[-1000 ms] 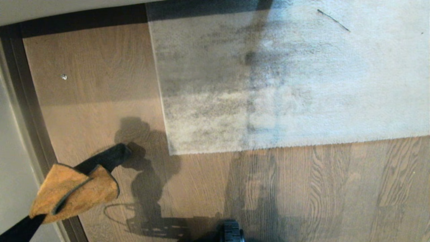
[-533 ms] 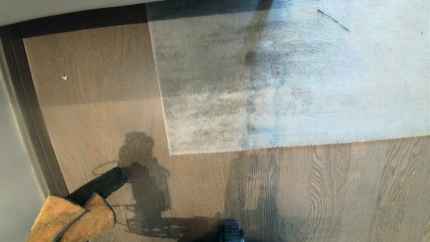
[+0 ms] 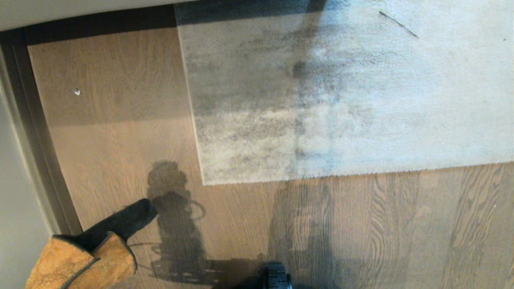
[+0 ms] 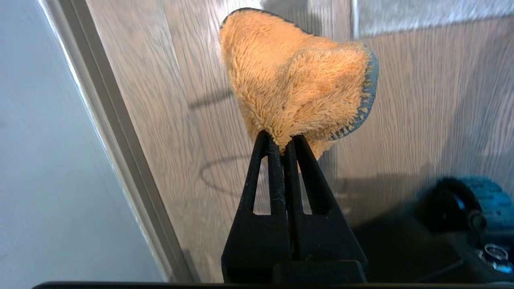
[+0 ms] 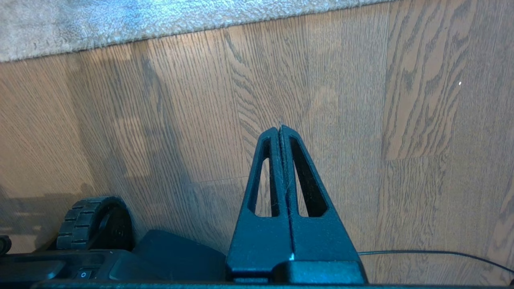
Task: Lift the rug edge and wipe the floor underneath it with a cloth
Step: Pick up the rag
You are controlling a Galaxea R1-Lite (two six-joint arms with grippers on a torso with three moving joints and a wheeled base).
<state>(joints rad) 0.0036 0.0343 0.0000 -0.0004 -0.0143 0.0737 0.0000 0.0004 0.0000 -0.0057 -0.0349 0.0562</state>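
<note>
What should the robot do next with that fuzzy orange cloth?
Probably lower the empty, shut right gripper to the grey mottled rug's edge, which lies flat on the brown wood-plank floor. The left gripper already pinches the fuzzy mustard-orange cloth.

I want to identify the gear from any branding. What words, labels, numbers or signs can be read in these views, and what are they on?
No readable words, brands or numbers anywhere.
The only sign: a small round mark on a button of the robot base in the right wrist view, too small to read.
The cloth, rug, floor and both tools carry no visible text.
</note>
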